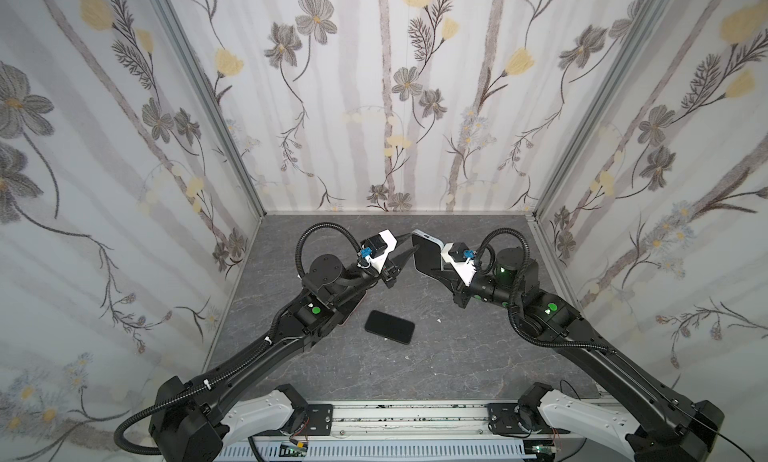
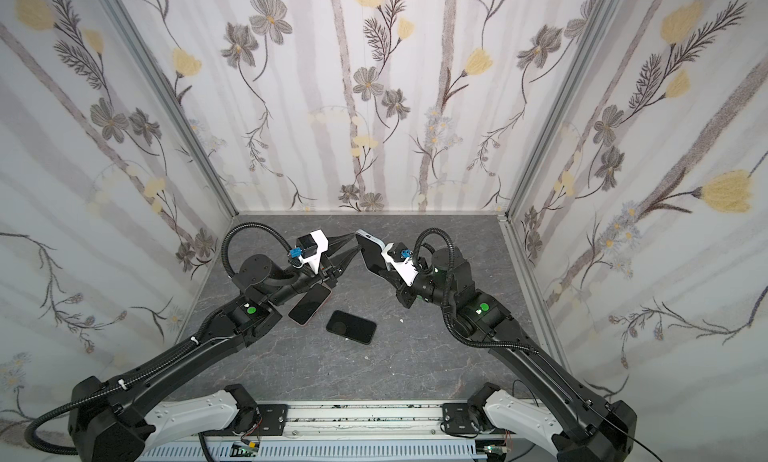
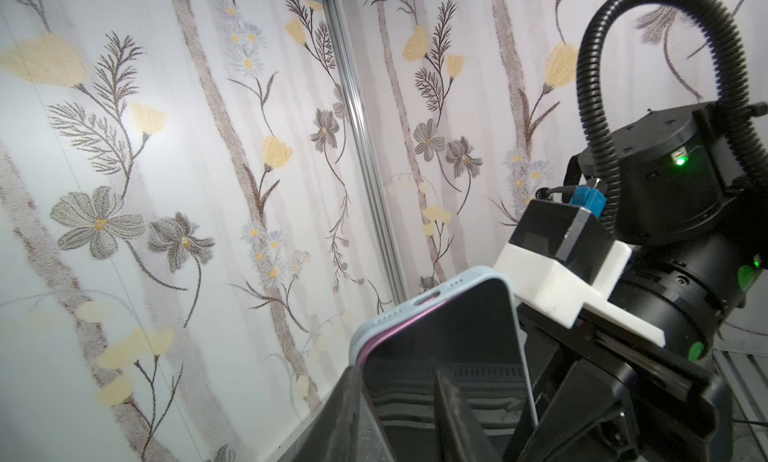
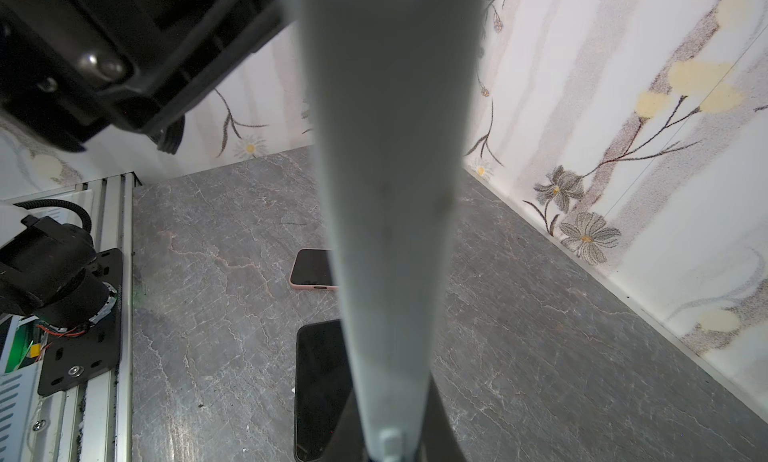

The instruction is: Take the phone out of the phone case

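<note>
1. Presently, the pale blue, soft-looking phone case (image 4: 390, 169) with the dark-screened phone (image 3: 444, 348) inside it is held up in the air, almost upright, above the back part of the grey marble-patterned worktop (image 1: 457, 348).
2. The right fingers (image 4: 437, 431) are clamped on the lower end of the phone case and carry all its weight.
3. The left fingers (image 3: 455, 418) are parted a little and grip nothing. One stands by the edge of the phone case and one in front of the screen. I cannot tell if they touch it.
4. In my judgement, the main danger is the single hold. A strong push or pull from the left fingers could turn the phone case inside the right fingers, or pull it out, and it would fall on the worktop.
5. A second danger, I think, is that the phone comes free suddenly. If the left fingers do not pinch it at that instant, it may drop.
6. As for containers, the blue phone case has the phone in it, and a thin pink rim shows at one corner.
7. On the worktop, a pink case (image 2: 309, 304) also holds a dark-screened phone.
8. Near it lies a black flat rectangle (image 1: 390, 327), a phone or an empty case; I cannot tell.
</note>
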`<state>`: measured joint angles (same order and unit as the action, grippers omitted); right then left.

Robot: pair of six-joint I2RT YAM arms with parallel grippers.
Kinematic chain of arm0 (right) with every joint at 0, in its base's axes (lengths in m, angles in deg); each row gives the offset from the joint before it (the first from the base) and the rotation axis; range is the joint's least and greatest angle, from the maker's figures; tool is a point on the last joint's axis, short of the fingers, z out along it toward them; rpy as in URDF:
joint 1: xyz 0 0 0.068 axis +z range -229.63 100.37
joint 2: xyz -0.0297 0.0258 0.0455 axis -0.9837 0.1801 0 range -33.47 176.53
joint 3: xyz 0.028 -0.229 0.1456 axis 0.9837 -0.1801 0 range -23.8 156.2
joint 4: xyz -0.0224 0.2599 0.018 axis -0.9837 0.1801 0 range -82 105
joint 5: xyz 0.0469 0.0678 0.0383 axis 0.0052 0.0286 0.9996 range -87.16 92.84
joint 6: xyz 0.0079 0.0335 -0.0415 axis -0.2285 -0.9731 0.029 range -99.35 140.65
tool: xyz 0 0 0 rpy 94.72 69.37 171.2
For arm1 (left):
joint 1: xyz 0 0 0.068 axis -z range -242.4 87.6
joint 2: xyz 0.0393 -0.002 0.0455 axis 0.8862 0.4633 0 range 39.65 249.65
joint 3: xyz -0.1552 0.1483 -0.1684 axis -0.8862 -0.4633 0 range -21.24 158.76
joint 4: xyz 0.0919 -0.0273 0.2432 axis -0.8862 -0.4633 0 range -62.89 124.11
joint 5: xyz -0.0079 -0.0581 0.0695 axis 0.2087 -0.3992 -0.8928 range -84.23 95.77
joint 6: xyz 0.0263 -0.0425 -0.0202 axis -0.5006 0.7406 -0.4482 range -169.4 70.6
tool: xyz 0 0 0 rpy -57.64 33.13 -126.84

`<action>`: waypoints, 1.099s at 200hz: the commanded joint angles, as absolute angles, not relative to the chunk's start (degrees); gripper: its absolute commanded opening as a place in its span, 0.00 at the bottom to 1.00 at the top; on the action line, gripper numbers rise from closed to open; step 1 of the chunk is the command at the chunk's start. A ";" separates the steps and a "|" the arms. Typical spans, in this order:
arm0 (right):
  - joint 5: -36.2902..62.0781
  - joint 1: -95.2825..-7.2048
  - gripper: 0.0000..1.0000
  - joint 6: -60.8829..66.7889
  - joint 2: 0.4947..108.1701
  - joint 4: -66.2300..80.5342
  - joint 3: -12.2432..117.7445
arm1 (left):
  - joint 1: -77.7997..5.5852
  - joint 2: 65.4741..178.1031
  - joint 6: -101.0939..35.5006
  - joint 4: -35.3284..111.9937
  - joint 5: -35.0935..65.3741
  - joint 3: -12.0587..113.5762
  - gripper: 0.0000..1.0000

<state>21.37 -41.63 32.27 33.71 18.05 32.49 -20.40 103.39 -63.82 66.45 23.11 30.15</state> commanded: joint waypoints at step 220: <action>20.28 -39.56 0.00 33.83 33.24 16.09 32.36 | -20.34 103.15 -67.16 67.83 23.01 29.86 0.25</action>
<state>19.70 -39.77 33.14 33.12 18.31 31.73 -20.40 103.04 -66.99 66.45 22.37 29.85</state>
